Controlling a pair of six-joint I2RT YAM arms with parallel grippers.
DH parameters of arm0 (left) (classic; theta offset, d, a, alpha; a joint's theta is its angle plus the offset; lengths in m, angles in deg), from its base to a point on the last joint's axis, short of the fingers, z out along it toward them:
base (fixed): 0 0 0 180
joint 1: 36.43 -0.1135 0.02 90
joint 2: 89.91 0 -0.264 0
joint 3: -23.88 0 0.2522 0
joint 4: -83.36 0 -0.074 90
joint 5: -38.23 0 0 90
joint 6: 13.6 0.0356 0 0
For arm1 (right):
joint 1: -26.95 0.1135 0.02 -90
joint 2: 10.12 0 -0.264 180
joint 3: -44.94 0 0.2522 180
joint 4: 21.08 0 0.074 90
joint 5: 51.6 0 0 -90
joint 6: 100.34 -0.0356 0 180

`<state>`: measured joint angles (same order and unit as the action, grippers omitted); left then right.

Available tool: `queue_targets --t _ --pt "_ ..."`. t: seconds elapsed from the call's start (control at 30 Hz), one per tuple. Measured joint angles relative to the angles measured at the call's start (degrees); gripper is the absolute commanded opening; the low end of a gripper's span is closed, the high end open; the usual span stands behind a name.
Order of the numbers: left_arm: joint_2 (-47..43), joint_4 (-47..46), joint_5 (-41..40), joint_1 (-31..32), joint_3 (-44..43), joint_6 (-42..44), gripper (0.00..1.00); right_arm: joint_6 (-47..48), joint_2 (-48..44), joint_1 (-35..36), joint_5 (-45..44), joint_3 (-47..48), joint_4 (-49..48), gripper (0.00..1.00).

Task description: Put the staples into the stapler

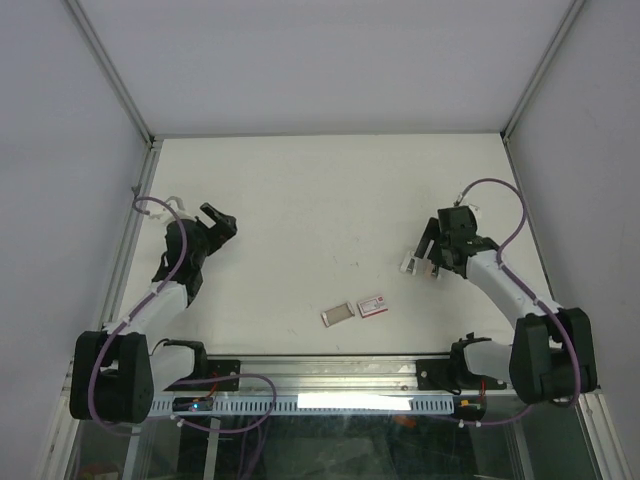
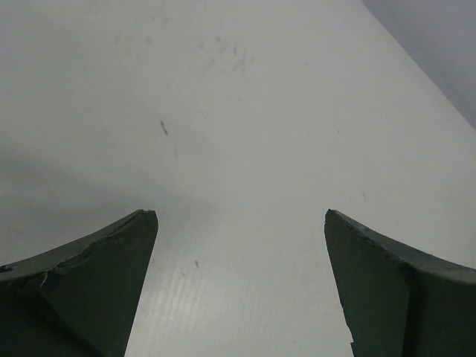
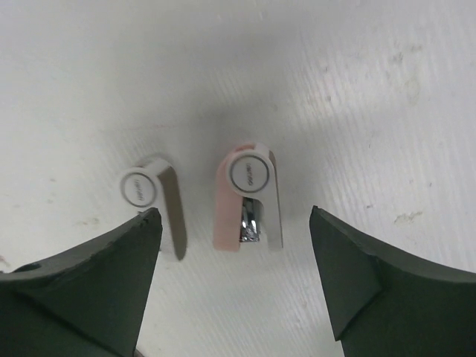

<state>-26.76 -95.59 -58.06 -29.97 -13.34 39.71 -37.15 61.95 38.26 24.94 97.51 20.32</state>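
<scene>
2 grippers are shown spread wide, and nothing is pinched in either. the left gripper (image 1: 222,222) is held over the left side of the white table (image 1: 300,190), well apart from every object. in the left wrist view its fingers (image 2: 97,290) are seen far apart, with only bare, lightly scuffed table surface between them.

the right gripper (image 1: 430,262) is held over the right side of the table. in the right wrist view a pink and white stapler (image 3: 253,175) is seen on the table in the gap between the dark fingers (image 3: 379,290), touched by neither, with a bit of shiny metal showing at its middle. 1 smaller white and beige piece (image 3: 152,197) is set just beside it, close to the finger on the left of that view. whether the 2 are joined cannot be told.

the red-pink staple box (image 1: 372,304) with its white label is laid flat near the table's near edge, between the 2 arms. its greyish inner tray (image 1: 339,315) is laid out just beside it. the staples themselves are too small to be made out.
</scene>
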Motion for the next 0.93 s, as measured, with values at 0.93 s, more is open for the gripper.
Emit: queue_targets --t 0.93 --pt "10.6 -42.8 -12.2 -10.1 16.2 17.7 0.99 14.5 -1.6 -5.1 -14.8 -29.3 -72.7 0.88"
